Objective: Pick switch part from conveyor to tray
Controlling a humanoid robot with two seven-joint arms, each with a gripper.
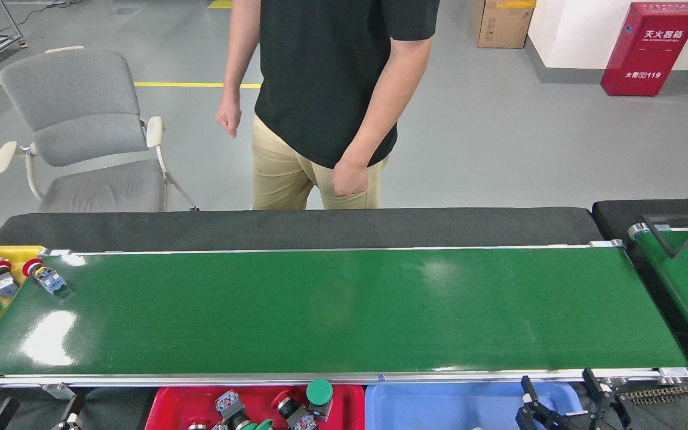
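The conveyor (pixel 344 310) runs across the head view as a long glossy green belt with silver rails. One switch part (pixel 43 276), red-capped with a grey-blue body, lies at the belt's far left end, close to the back rail. At the bottom left edge only the two fingertips of my left gripper (pixel 36 413) show, spread apart and empty. My right gripper (pixel 559 397) stands open and empty at the bottom right, over the blue tray (pixel 439 406). A red tray (pixel 168 401) beside it holds several switch parts.
A yellow tray (pixel 21 251) with several switch parts sits past the belt's left end. A person (pixel 326 89) stands behind the black table (pixel 296 227). A grey chair (pixel 81 119) is at the back left, and a narrower green belt (pixel 687 286) at the right.
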